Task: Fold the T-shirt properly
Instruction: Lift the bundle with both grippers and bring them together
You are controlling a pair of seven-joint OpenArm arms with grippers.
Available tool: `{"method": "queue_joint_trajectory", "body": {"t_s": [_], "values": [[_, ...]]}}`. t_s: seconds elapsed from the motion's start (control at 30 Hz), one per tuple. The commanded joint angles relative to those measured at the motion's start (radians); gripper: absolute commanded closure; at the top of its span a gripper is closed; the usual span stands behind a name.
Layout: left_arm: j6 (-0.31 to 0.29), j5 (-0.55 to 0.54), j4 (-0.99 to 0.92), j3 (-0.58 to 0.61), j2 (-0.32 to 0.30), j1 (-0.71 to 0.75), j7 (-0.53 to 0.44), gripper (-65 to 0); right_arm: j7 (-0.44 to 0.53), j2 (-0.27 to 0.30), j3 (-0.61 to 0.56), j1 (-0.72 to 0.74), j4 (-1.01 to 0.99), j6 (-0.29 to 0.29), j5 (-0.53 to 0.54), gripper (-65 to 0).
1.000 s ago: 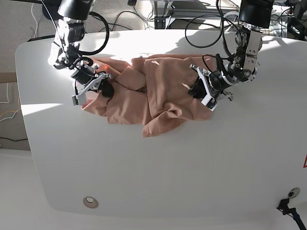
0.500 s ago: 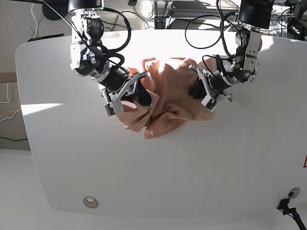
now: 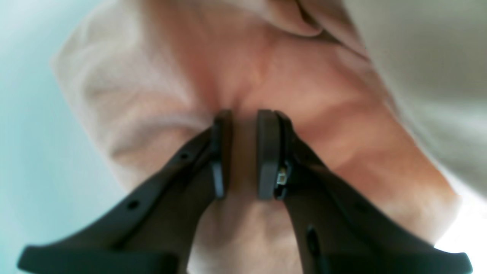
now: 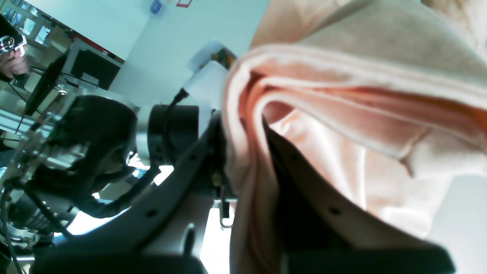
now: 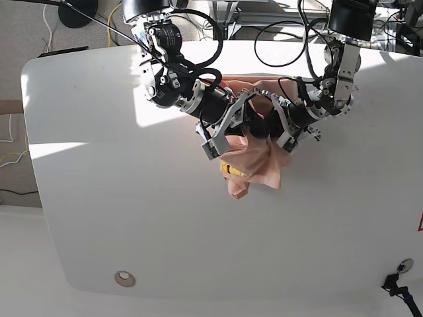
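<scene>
— Where's the T-shirt [image 5: 254,165] now?
— Bunched at upper centre of the table [image 5: 99,218], no longer spread wide — the right gripper [image 5: 228,132] swept in from the left, clamped on a fold.
— And the left gripper [image 3: 243,152]?
— Pinching cloth, hardly moved.

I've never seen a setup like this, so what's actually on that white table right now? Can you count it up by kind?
T-shirts: 1, the salmon-pink T-shirt, bunched up
Grippers: 2, the right gripper and the left gripper, both clamped on the cloth
Tables: 1, the white table
Total: 4
</scene>
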Motion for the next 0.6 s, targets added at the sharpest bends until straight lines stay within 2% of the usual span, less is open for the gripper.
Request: {"method": "queue_joint_trajectory", "body": {"t_s": [0.0, 0.1, 0.13, 0.17, 0.23, 0.27, 0.43, 0.57], "values": [[0.007, 0.017, 0.062, -0.006, -0.012, -0.001, 0.020, -9.7, 0.026, -0.007, -0.004, 0.015, 0.018, 0.012, 0.023, 0.0], [0.007, 0.017, 0.138, -0.009, -0.018, 0.012, 0.025, -10.7, 0.026, -0.007, -0.004, 0.016, 0.018, 0.012, 0.021, 0.0], [0.007, 0.017, 0.165, -0.015, -0.021, 0.025, 0.025, -14.0, 0.026, -0.007, -0.004, 0.016, 0.018, 0.012, 0.021, 0.0], [0.007, 0.017, 0.197, -0.035, -0.037, 0.035, 0.031, -20.8, 0.026, -0.007, -0.004, 0.016, 0.018, 0.012, 0.021, 0.0], [0.007, 0.016, 0.253, -0.069, -0.041, 0.052, 0.070, -38.5, 0.026, -0.007, -0.004, 0.016, 0.018, 0.012, 0.021, 0.0], [0.007, 0.016, 0.282, -0.082, -0.041, 0.055, 0.086, -44.6, 0.026, -0.006, -0.004, 0.016, 0.018, 0.012, 0.021, 0.0], [0.005, 0.014, 0.380, -0.197, -0.046, 0.069, 0.131, -43.7, 0.026, -0.007, -0.007, 0.035, 0.018, 0.012, 0.021, 0.0], [0.005, 0.014, 0.394, -0.306, -0.046, 0.095, 0.131, -43.5, 0.025, -0.007, -0.072, 0.070, 0.018, 0.011, 0.021, 0.0]]}}
